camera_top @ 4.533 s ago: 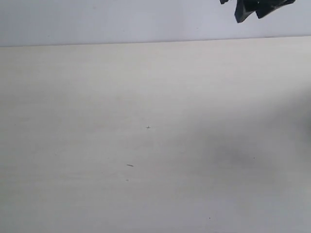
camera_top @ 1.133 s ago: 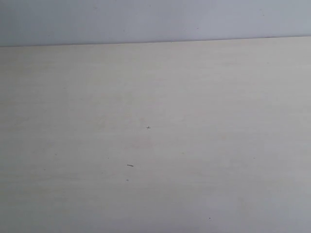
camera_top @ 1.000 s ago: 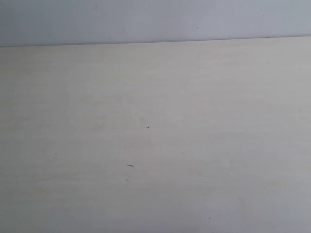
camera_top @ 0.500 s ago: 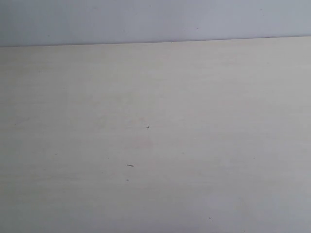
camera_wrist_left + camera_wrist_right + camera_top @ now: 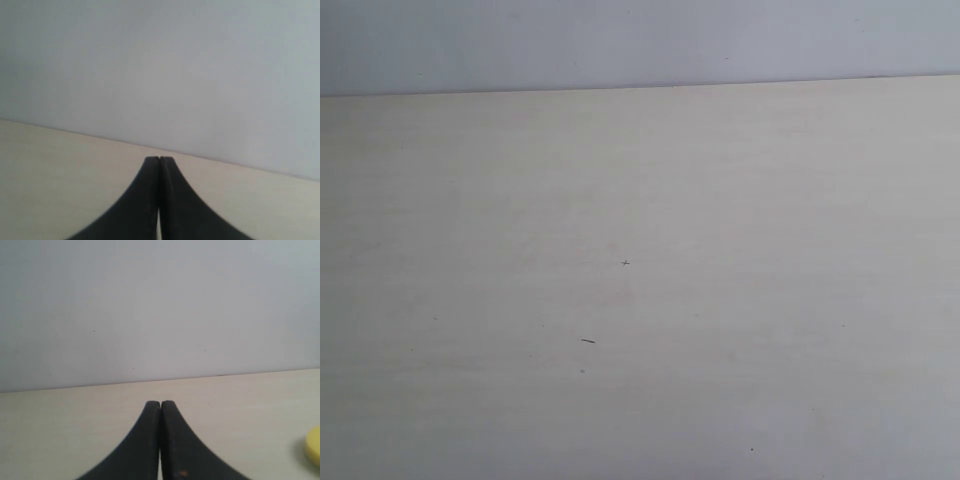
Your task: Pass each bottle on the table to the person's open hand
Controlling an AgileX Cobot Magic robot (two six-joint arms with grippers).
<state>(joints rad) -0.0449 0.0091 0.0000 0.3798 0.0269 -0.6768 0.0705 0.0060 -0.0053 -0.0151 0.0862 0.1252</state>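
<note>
Presently in view: pale beige flat worktop with faint wood grain (image 5: 640, 200), running back to a plain pale grey-blue wall (image 5: 640, 40).
Surface marks: short dark dash (image 5: 587, 340) and tiny dark cross-shaped speck (image 5: 625, 262), both near the middle of the worktop in the exterior view, apart from each other.
Left arm: left fingers (image 5: 145, 205), black, curved and tapering, pressed together along their inner edges with the tips meeting; nothing is caught between them; they point toward the wall.
Right arm: right fingers (image 5: 145, 445), black, of the same curved shape, likewise closed tip to tip with nothing in their hold; they point toward the wall.
Task item: small rounded yellow object (image 5: 314, 450), seen only in the right wrist view and cut off by the picture's edge; it lies on the worktop, near the right fingers but clear of them; too little shows to tell whether it is one of the bottles.
</note>
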